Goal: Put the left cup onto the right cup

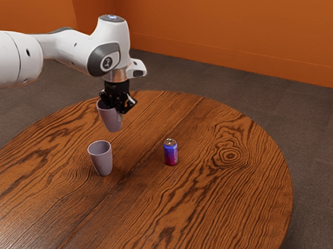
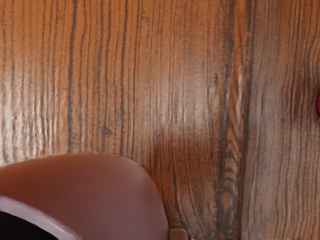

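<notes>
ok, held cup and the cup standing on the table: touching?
Apart. The exterior view shows the held cup, gripped by the pincer, hanging above the standing cup, with a strip of tabletop visible between them.

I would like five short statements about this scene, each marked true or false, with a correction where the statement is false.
1. The gripper holds the held cup clear of the table. True.
2. The standing cup lies on its side. False: it stands upright with its mouth up.
3. The held cup sits inside the standing cup. False: it hangs in the air, apart from it.
4. A blue and red can stands upright to the exterior view's right of the standing cup. True.
5. The can touches the standing cup. False: bare wood shows between them.
</notes>
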`<state>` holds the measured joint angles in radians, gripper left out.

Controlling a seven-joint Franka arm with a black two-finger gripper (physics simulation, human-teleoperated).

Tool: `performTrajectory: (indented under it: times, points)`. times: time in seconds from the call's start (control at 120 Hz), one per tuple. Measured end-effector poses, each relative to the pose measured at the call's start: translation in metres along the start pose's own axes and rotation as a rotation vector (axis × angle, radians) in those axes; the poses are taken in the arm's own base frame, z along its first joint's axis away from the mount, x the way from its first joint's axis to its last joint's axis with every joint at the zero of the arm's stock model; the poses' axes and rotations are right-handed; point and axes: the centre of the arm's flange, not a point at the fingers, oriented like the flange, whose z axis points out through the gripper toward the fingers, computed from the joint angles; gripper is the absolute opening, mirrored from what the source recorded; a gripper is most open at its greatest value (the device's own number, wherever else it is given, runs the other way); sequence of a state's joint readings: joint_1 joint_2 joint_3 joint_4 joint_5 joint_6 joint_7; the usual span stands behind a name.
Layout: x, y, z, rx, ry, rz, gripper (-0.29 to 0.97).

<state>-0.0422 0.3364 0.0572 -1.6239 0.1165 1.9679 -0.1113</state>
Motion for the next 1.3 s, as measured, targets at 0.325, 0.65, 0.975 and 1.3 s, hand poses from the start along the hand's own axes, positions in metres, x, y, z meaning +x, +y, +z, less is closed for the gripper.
performTrajectory:
  times: [0.325, 0.65, 0.975, 1.3]
  points:
    - [-0.038, -0.014, 0.006, -0.002, 0.000, -0.056, -0.09]
    - [-0.065, -0.013, 0.021, 0.000, -0.030, -0.097, -0.10]
    - [-0.069, -0.014, 0.032, 0.002, -0.049, -0.135, -0.10]
    - [-0.056, -0.017, 0.038, 0.030, -0.042, -0.149, -0.09]
